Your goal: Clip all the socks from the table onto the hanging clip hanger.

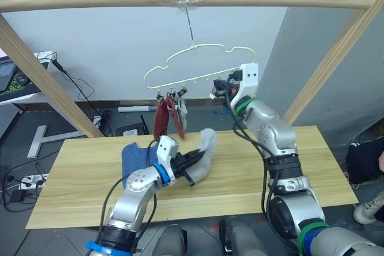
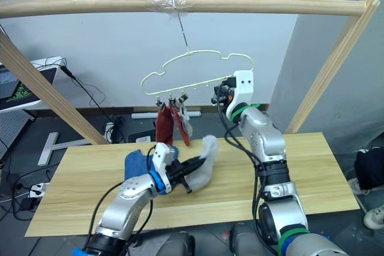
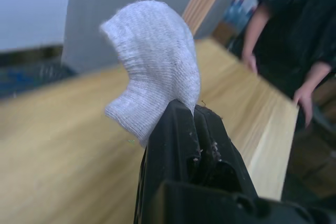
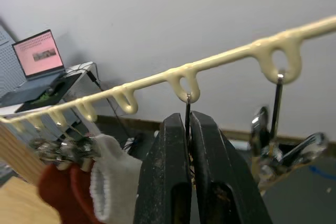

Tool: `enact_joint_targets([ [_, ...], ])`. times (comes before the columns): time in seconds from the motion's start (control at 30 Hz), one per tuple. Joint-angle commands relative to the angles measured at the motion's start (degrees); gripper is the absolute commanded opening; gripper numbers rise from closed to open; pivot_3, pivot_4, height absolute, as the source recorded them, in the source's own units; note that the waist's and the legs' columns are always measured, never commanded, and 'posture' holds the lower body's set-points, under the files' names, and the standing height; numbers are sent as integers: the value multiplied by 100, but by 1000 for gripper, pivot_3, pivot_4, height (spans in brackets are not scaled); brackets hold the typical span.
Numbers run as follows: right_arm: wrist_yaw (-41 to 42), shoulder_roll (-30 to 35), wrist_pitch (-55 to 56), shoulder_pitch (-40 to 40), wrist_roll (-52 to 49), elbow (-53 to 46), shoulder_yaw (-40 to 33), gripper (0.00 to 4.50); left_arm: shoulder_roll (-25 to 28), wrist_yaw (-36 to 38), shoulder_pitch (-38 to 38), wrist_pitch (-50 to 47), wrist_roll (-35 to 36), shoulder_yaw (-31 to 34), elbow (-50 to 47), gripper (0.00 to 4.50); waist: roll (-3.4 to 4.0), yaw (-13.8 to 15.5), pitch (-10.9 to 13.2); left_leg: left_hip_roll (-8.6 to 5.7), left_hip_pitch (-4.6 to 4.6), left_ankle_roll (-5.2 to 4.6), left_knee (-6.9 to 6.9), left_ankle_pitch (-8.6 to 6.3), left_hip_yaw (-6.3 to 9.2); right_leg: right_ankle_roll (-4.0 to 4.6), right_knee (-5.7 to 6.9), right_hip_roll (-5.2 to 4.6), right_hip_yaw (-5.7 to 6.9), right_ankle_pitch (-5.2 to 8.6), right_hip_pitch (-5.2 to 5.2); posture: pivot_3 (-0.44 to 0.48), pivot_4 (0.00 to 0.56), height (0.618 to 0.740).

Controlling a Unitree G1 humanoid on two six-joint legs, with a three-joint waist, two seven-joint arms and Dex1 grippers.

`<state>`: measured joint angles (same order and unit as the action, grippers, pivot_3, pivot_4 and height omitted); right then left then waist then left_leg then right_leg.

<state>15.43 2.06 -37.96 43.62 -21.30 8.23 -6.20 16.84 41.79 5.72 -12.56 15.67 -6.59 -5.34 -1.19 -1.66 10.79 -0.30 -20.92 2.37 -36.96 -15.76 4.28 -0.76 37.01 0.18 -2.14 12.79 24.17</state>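
1. A light grey sock [image 1: 206,148] sits in the left gripper [image 1: 193,161], above the table [image 1: 300,166] near its middle — its free end rises up and to the right of the fingers.
2. A blue sock [image 1: 135,159] lies on the table just left of that gripper.
3. The left gripper's fingers are pressed together on the grey sock's lower edge.
4. Two rust red socks [image 1: 163,118] and a second grey sock [image 4: 113,182] hang from the left-hand clips of the clip hanger [image 1: 192,67].
5. The right gripper [image 4: 188,121] is raised at the hanger's right end, fingers pinched on a clip's thin metal wire [image 4: 187,108].

Right gripper [image 4: 188,129] black fingers pinched on thin metal clip wire under pale yellow-green wire clip hanger [image 4: 184,76]; rust red socks [image 4: 60,195] and light grey sock [image 4: 116,182] hang clipped.
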Motion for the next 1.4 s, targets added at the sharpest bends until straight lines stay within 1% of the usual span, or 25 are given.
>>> enact_joint_targets([
  [0.03, -15, 84, -985, 116, -680, -408, -394, 0, 2, -104, 98, -339, 305, 136, -531, 18, 0, -2, 0, 0, 0, 0, 0, 0, -2, 0, 0, 2, 0, 0, 0, 24, 167, 740],
  [0.1, -59, 110, -1481, 155, -992, -524, -543, 0, -21, -173, 158, -531, 447, 201, -691, 18, 0, -4, 0, 0, 0, -1, 0, 0, -9, 0, -1, 6, 0, 0, 0, 24, 167, 740],
  [0.23, -277, 52, -2109, 268, -1526, -652, -900, 0, -41, -201, 315, -939, 740, 234, -885, 18, 0, -3, 0, 1, -2, -1, 0, 0, -11, 0, -2, 12, 0, 0, 0, 25, 168, 740],
  [0.37, -474, -38, -2478, 348, -1897, -700, -1113, 0, -47, -251, 519, -985, 770, 228, -818, 18, 0, -10, 0, 1, -2, -1, 0, 0, -13, -1, -3, 27, -1, 0, 0, 24, 169, 740],
  [0.83, -677, -3, -2584, 259, -2100, -783, -1104, 0, 33, -276, 759, -1013, 858, 387, -771, 18, 1, -13, 1, 2, -4, -6, 1, -3, -19, -1, -7, 34, -5, 1, 2, 24, 169, 740],
  [1.23, -701, -5, -2649, 265, -2329, -737, -1188, 0, 40, -304, 848, -1006, 877, 323, -767, 18, 1, -14, 1, 3, -5, -7, 1, -4, -20, -1, -8, 35, -6, 1, 3, 24, 169, 740],
  [1.37, -676, -15, -2666, 275, -2533, -783, -1286, 1144, 57, -296, 838, -1017, 878, 320, -783, 0, 2, -15, 1, 2, -6, -7, 1, -4, -20, -1, -8, 35, -6, 1, 3, 24, 169, 740],
  [1.4, -660, 7, -2662, 280, -2551, -783, -1292, 1650, 60, -295, 858, -1017, 873, 319, -770, 0, 3, -17, 4, 3, -6, -7, 1, -4, -20, -1, -8, 35, -7, 1, 3, 20, 176, 740],
])
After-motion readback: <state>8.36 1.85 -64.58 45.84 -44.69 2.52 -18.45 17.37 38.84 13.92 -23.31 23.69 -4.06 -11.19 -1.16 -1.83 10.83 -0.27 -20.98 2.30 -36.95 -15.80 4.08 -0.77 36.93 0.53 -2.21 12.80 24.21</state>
